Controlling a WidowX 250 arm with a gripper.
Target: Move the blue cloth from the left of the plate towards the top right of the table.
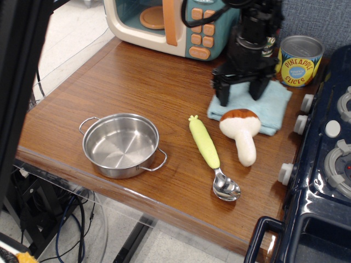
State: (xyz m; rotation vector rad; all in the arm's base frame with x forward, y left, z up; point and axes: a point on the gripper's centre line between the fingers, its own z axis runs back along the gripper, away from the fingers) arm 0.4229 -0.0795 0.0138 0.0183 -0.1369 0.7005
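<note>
The light blue cloth (267, 109) lies flat on the brown table (126, 82) at the back right, in front of the cans and next to the stove. My black gripper (240, 93) stands upright over the cloth's left half. Its two fingertips (222, 97) are spread apart and rest on or just above the cloth, and nothing is pinched between them. The cloth's left front edge touches the cap of the toy mushroom (241, 131). The steel pan (120, 143) stands at the front left, far from the cloth.
A spoon with a green handle (210, 156) lies beside the mushroom. A pineapple can (299, 60) and a toy microwave (175, 22) stand at the back. My arm hides the tomato sauce can. The dark blue toy stove (323, 164) borders the right.
</note>
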